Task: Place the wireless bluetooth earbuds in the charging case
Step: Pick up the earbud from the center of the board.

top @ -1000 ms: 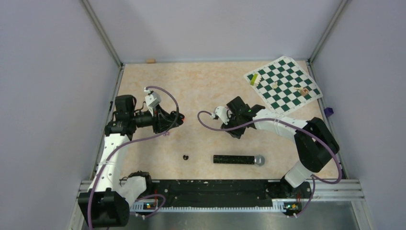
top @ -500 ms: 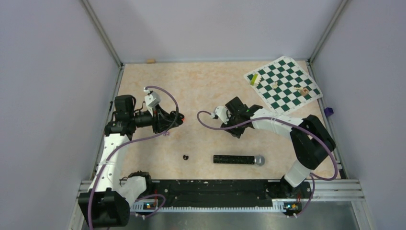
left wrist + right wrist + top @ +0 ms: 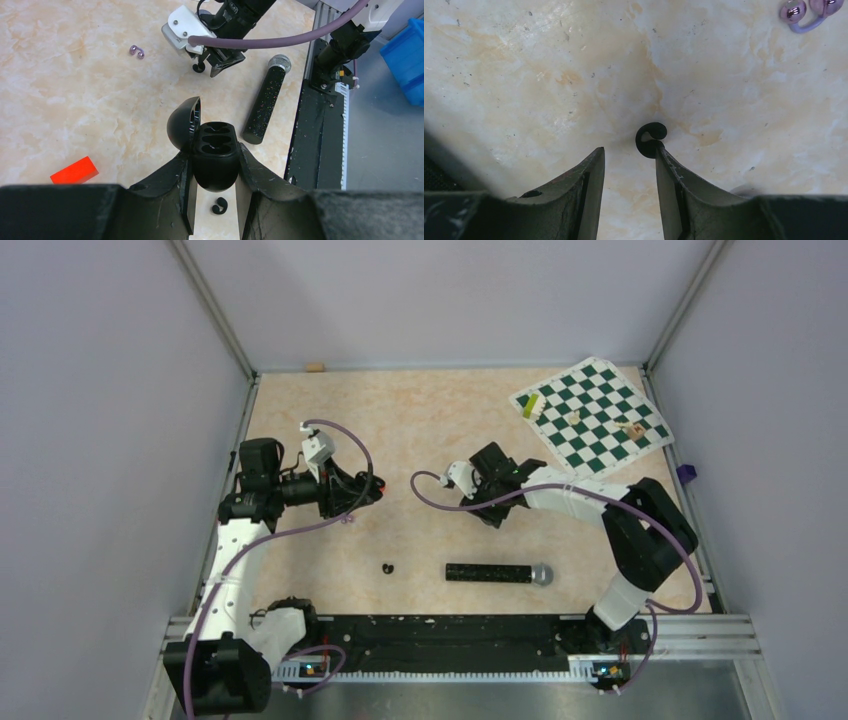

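Note:
My left gripper (image 3: 215,167) is shut on the charging case (image 3: 216,160), a glossy black pod held above the table. Its lid (image 3: 182,124) is swung open to the left, and both wells (image 3: 216,140) look empty. One black earbud (image 3: 218,205) lies on the table in front of that gripper, toward the front edge, also seen in the top view as a small dark earbud (image 3: 388,567). The other earbud (image 3: 651,139) lies at the tip of my right gripper's right finger (image 3: 674,180), touching it. The right gripper (image 3: 628,148) is open, low over the table, with nothing between its fingers.
A black microphone (image 3: 498,573) lies near the front edge, right of the loose earbud. A chessboard (image 3: 590,415) with small pieces sits at the back right. A red block (image 3: 74,170) and pale purple rings (image 3: 806,12) lie on the table.
The right arm's elbow has drifted slightly left. Both grippers and the earbuds stay where they were.

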